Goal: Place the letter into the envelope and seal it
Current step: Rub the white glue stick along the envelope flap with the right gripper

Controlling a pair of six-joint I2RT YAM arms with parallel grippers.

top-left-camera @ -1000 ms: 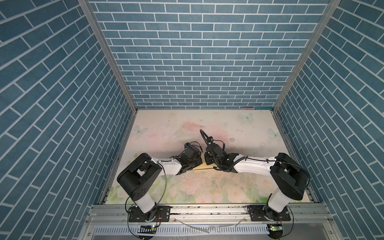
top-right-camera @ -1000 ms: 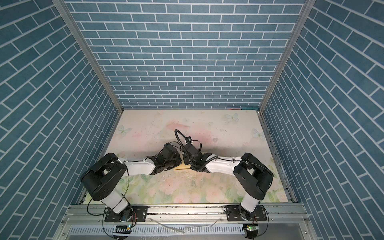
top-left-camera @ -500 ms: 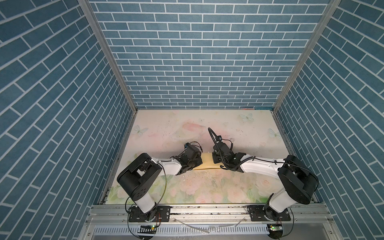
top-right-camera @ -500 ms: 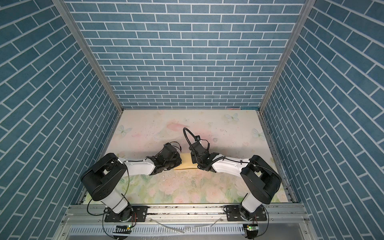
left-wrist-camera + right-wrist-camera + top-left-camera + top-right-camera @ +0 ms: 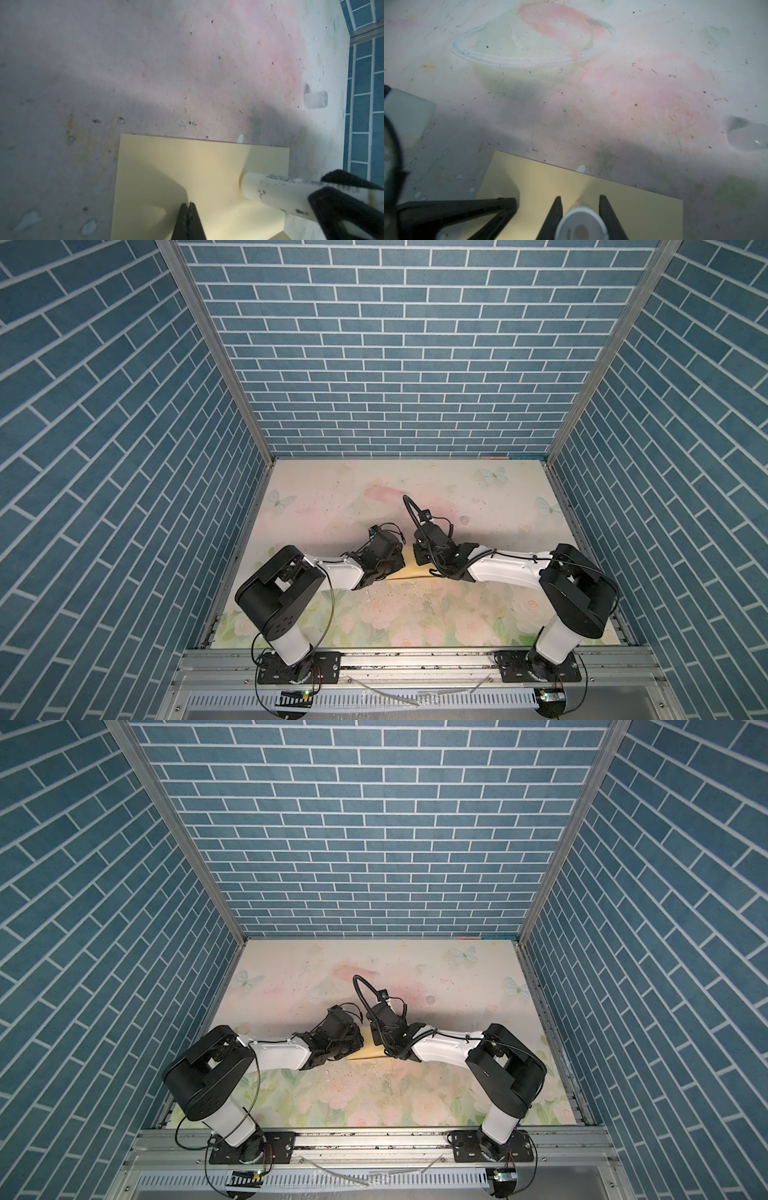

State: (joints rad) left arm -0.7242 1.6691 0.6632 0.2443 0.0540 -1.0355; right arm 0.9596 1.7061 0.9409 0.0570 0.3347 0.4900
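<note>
The yellow-tan envelope [image 5: 409,569] [image 5: 368,1050] lies flat on the table between both grippers, mostly covered by them in both top views. My left gripper [image 5: 188,204] is shut with nothing between its fingers, and its tips rest on the envelope [image 5: 207,166]. My right gripper [image 5: 580,198] is shut on a white glue stick [image 5: 581,226]. The glue stick [image 5: 270,191] slants down with its tip on the envelope [image 5: 633,199] near one end. The left gripper's fingers [image 5: 471,207] sit close beside the right gripper. The letter is hidden.
A small translucent white cap [image 5: 464,519] [image 5: 430,1000] [image 5: 315,99] [image 5: 747,137] lies on the floral table surface [image 5: 415,614], a little beyond the right gripper. Blue brick walls close in the back and both sides, and a metal rail runs along the front.
My right gripper slid the glue stick to the right along the envelope, then came back left next to the left gripper. The left arm has not moved.
</note>
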